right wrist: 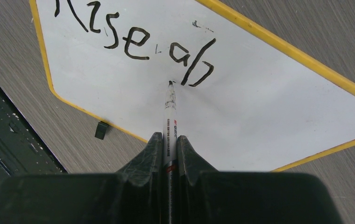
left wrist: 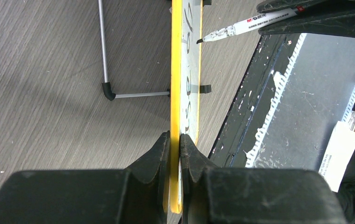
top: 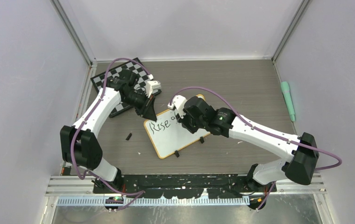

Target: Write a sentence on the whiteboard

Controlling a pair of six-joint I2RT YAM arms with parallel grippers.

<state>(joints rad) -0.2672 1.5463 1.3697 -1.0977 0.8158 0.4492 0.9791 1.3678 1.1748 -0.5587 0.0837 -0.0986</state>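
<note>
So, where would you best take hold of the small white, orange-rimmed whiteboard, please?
Its thin rim at the far-left edge, edge-on from the left. The whiteboard is a thin panel, so jaws close over both faces, as the left gripper does, clear of the writing.

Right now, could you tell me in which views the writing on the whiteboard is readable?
Right wrist: the writing is sharp, reading "Rise ab". Left wrist: the whiteboard is edge-on, letters squashed. Top: "Rise" small but clear; the right arm hides more.
</note>
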